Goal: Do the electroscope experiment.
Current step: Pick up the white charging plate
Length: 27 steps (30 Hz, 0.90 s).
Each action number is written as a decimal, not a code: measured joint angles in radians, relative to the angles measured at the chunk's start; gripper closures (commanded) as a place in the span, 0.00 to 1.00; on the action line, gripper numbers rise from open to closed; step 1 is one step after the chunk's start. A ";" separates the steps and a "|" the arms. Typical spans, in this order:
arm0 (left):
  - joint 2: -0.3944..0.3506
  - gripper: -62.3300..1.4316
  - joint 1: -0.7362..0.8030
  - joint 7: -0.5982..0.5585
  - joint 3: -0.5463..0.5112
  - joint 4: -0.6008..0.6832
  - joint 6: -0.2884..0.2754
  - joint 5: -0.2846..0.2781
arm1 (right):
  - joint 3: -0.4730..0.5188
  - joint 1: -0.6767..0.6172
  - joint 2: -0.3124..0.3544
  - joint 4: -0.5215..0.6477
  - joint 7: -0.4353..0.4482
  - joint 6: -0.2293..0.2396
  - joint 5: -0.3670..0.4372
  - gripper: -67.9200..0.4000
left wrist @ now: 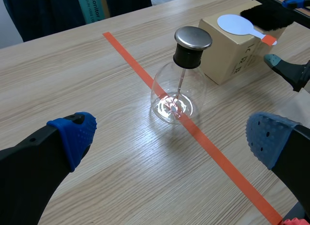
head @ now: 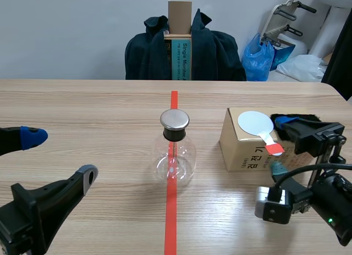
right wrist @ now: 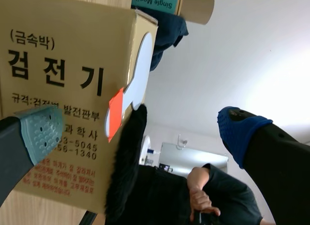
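The electroscope, a clear glass flask (head: 174, 153) with a metal cap (head: 175, 120), stands on the tape line at mid-table. To its right is a cardboard box (head: 242, 148). On the box lie a white paddle (head: 256, 123) with an orange-red handle end (head: 274, 148) and a black fur piece (head: 300, 118). My right gripper (head: 280, 145) is turned on its side and open at the box's right edge. In the right wrist view the handle end (right wrist: 115, 113) and the fur (right wrist: 126, 162) lie between its spread fingers, untouched. My left gripper (left wrist: 170, 135) is open, with the flask (left wrist: 177, 96) just ahead.
A chair draped with a dark jacket (head: 148, 54) and holding a tall carton (head: 179, 40) stands behind the table. A blue bag (head: 258, 57) sits at the back right. A person's hand (right wrist: 198, 198) shows beyond the fur in the right wrist view.
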 measured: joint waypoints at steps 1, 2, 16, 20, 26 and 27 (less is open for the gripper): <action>0.000 0.00 0.000 0.000 0.000 0.000 0.000 0.000 | -0.006 0.010 0.000 -0.009 0.000 0.000 0.000 0.00; 0.000 0.00 0.000 -0.001 0.000 0.000 0.000 0.000 | -0.014 0.020 0.000 -0.019 0.000 0.000 -0.001 0.00; 0.000 0.00 0.000 -0.001 0.000 0.000 0.000 0.000 | -0.019 0.053 -0.002 -0.075 0.039 0.000 -0.004 0.00; 0.000 0.00 0.000 -0.001 0.000 0.000 0.000 0.000 | -0.019 0.053 -0.002 -0.075 0.042 0.000 -0.004 0.00; 0.000 0.00 0.000 -0.001 0.000 0.000 0.000 0.000 | -0.019 0.053 -0.002 -0.075 0.042 0.000 -0.005 0.39; 0.000 0.00 0.000 -0.001 0.000 0.000 0.000 0.000 | -0.019 0.053 -0.002 -0.075 0.042 0.000 -0.005 0.48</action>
